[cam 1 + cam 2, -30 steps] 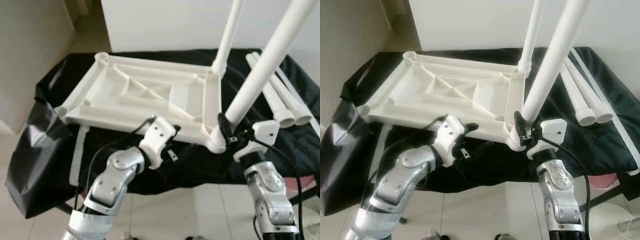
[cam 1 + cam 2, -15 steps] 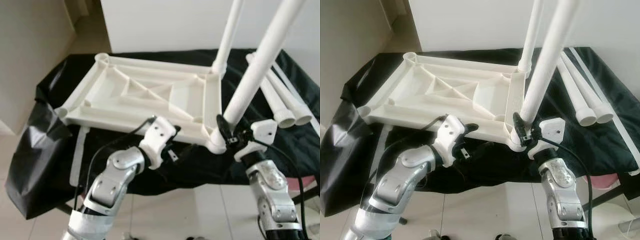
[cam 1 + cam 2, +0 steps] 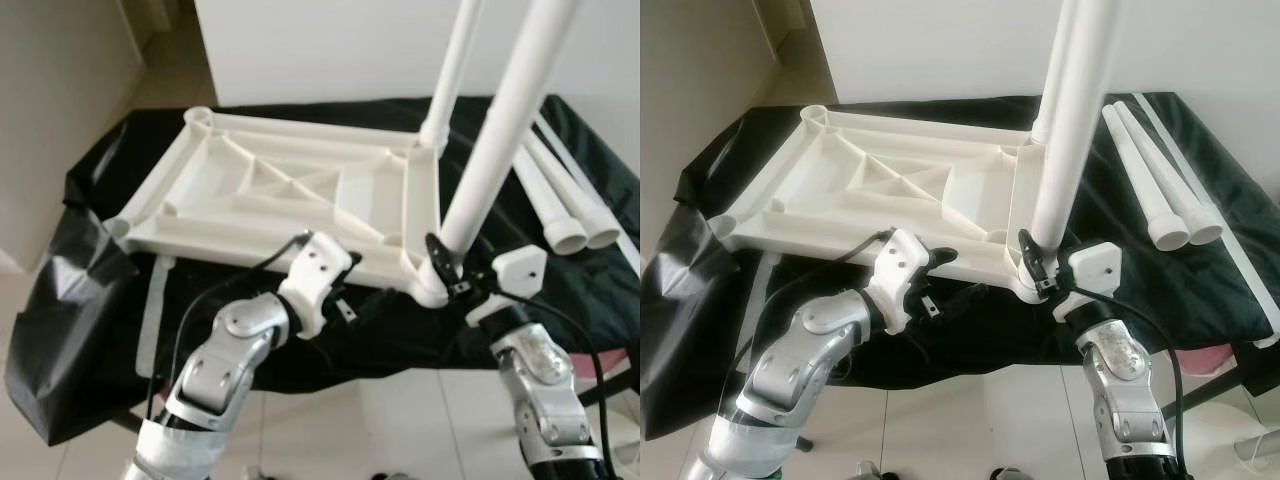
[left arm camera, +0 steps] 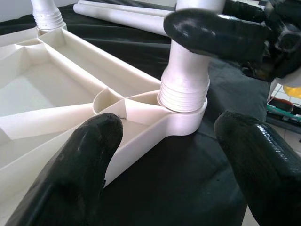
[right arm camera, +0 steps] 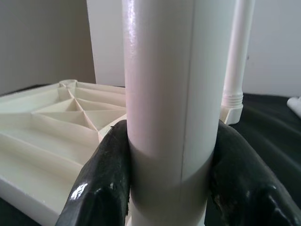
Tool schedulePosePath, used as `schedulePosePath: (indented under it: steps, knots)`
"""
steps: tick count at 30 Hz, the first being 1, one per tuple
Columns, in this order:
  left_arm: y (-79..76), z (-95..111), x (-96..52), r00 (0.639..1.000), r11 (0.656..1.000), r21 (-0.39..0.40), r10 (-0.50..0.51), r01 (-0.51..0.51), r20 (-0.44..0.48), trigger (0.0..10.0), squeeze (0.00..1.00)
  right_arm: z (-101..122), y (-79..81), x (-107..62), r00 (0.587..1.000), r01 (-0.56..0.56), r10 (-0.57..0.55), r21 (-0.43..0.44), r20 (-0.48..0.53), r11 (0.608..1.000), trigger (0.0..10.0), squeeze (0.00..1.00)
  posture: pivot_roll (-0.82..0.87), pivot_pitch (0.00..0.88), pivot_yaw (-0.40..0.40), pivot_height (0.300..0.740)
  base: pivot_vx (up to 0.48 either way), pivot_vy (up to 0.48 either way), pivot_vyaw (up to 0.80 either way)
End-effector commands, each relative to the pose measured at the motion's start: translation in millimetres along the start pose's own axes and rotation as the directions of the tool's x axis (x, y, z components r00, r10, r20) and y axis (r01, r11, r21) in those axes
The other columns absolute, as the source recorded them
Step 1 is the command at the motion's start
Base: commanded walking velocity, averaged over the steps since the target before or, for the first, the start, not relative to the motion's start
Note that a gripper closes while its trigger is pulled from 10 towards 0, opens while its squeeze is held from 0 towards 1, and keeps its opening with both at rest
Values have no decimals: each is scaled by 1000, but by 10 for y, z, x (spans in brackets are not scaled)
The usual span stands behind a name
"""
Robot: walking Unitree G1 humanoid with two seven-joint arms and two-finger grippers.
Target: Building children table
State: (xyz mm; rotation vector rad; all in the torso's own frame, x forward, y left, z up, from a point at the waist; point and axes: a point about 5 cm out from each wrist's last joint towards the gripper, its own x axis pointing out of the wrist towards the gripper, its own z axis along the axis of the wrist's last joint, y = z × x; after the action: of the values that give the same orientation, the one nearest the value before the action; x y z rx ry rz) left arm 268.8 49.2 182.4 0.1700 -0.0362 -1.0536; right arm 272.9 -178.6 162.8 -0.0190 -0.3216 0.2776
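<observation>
Lying upside down on the black-draped bench (image 3: 560, 290), the white ribbed plastic tabletop (image 3: 290, 200) carries two upright legs. Right gripper (image 5: 171, 183) jaws clamp the near white tubular leg (image 3: 1070, 130); the left wrist view shows its threaded collar seated in the corner socket, left gripper (image 4: 178, 155) jaws spread, empty.

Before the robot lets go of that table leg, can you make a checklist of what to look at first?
1. Right gripper shut on the near leg: ok, a finger on each side of it.
2. Near leg sits in the corner socket of the tabletop: ok, though threads show above the rim, so fully tight: cannot tell.
3. Near leg stands straight: cannot tell, it looks a little tilted in the head views.
4. Left gripper steadying the tabletop: not ok, its fingers are open and hover beside the corner.
5. Far leg in its socket: ok.
6. Two spare legs lie ready on the black cloth: ok.
</observation>
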Motion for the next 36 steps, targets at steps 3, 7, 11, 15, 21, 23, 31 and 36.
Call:
schedulePosePath:
  steps: [3, 7, 11, 15, 21, 23, 31, 36]
  knots:
    - [0, 36, -5, 1000, 1000, 5, 8, -8, 3, 10000, 0, -264, -56, -80, 988, 63, -49, 93, -144, 994, 10000, 0, -46, 114, 31, 740, 0, 0, 0]
    - [-6, 45, -9, 1000, 1000, 6, 3, -3, 1, 10000, 0, -264, -113, -33, 983, 114, -92, 133, -160, 985, 10000, 0, -46, 116, 35, 740, 0, 0, 0]
    - [-7, 47, -9, 1000, 1000, 5, 2, -2, 0, 10000, 0, -262, -106, -18, 983, 111, -91, 116, -161, 987, 10000, 0, -46, 115, 35, 740, 0, 0, 0]
    - [-1, 55, -8, 1000, 1000, 2, 5, -5, 1, 10000, 0, -272, -45, -55, 986, 46, -47, -7, -158, 999, 10000, 0, -45, 115, 30, 740, 0, 0, 0]
    - [-3, 59, -3, 1000, 1000, -2, 5, -5, 4, 10000, 0, -288, -64, -70, 982, 105, -107, -24, -158, 994, 10000, 0, -49, 114, 27, 740, 0, 0, 0]
    - [-5, 60, -1, 1000, 1000, -4, 5, -5, 5, 10000, 0, -288, -74, -72, 979, 128, -131, -28, -157, 991, 10000, 0, -51, 113, 26, 740, 0, 0, 0]
    - [-12, 68, 11, 1000, 1000, -8, 0, 0, 9, 10000, 0, -297, -25, -31, 957, 248, -248, -17, -149, 969, 10000, 0, -51, 109, 21, 740, 0, 0, 0]
    - [-22, 73, 23, 1000, 1000, -11, -2, 2, 12, 10000, 0, -298, 45, 10, 953, 269, -271, -31, -136, 963, 10000, 0, -54, 105, 18, 740, 0, 0, 0]
